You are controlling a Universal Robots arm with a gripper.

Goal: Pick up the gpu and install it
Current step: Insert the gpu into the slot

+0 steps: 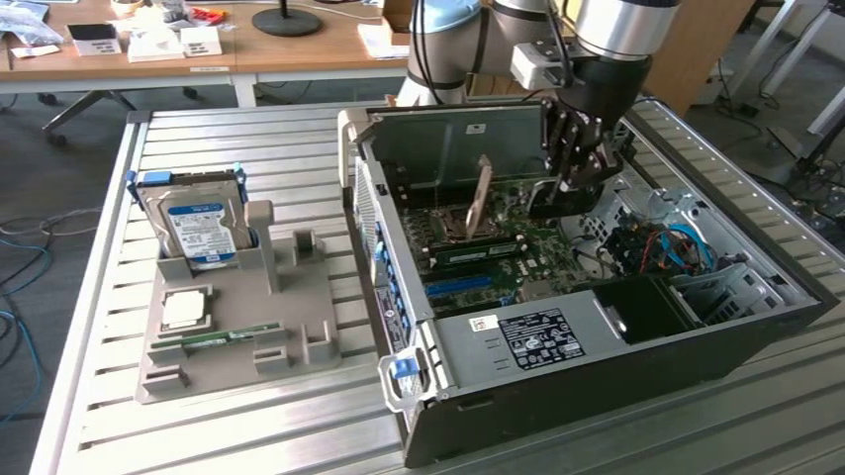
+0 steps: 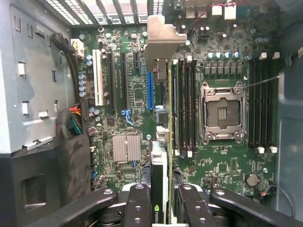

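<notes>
In the wrist view my gripper [image 2: 163,210] is shut on the gpu [image 2: 160,175], its black fingers [image 2: 137,203] pressing on both faces. I see the card edge-on, with its silver bracket [image 2: 161,38] at the end away from me. It hangs just above the green motherboard [image 2: 118,104], running along between the blue slot [image 2: 150,90] and the black memory slots [image 2: 184,104]. In the exterior view the gripper [image 1: 579,176] reaches down into the open computer case [image 1: 595,376], with the dark gpu [image 1: 555,203] under it. Whether the card touches a slot cannot be told.
A grey holder [image 1: 237,336] on the slatted metal table, at the exterior view's left, carries a hard drive [image 1: 198,228], a processor chip [image 1: 185,309] and a green memory stick [image 1: 218,338]. The open processor socket [image 2: 222,113] lies beside the card. Cable bundles [image 2: 71,123] and case walls close in the board.
</notes>
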